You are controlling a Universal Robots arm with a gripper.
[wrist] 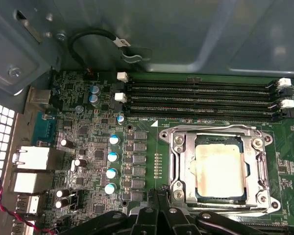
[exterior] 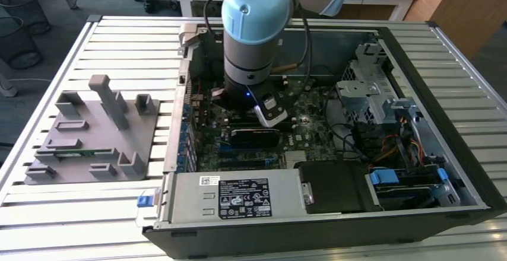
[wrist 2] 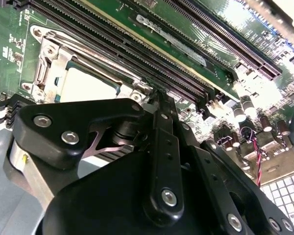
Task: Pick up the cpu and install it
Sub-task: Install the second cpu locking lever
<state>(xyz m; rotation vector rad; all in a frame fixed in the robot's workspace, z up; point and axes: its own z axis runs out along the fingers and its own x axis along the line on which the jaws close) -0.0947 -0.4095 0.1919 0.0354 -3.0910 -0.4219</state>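
Hovering over open case (exterior: 443, 154) on slatted counter (exterior: 119, 213): arm (exterior: 252, 41). Board (wrist: 83, 132) below. Cpu (wrist: 219, 166) already sits in socket (wrist: 179, 161), frame not clamped over it. Claw (wrist 2: 159, 100) clenched, empty, just beside socket. Risks: descent scraping memory slots (wrist: 201, 98); nudge unseating chip, bending contacts.

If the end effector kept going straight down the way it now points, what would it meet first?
Most likely the motherboard right beside the socket, not the cpu seated inside it. The end effector points at the socket's frame edge; depth is unclear.
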